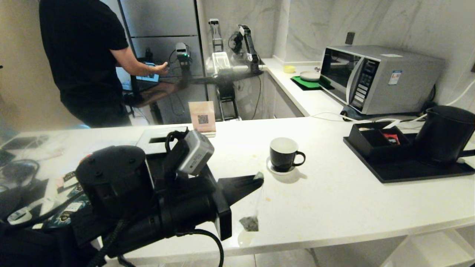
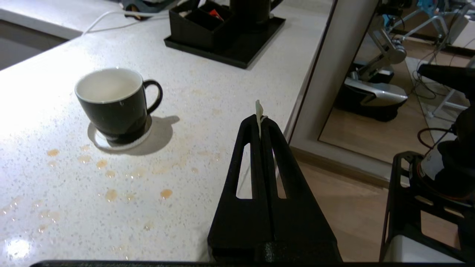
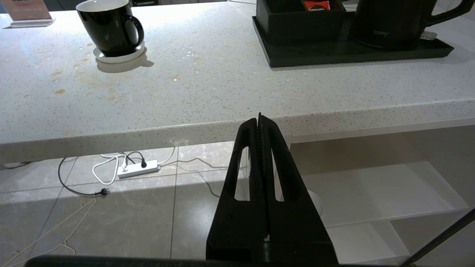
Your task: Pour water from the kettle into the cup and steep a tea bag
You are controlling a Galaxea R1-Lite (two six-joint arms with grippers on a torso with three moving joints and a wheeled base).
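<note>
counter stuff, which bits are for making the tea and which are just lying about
For the tea: kettle; cup on its saucer; tea bag, hanging by its tag from the shut left gripper.

Just lying about: microwave; black tray with its organiser box; QR sign; green mat.

The right pincer [image 3: 259, 122], jaws pressed together and empty, is above the front edge of the speckled worktop [image 3: 207, 74]. On the worktop the cup [image 3: 109, 26] stands on its saucer [image 3: 118, 55], well apart from the kettle [image 3: 393, 22] on a black tray [image 3: 349, 55]. A power strip [image 3: 138, 168] lies on the tiled floor.
</note>
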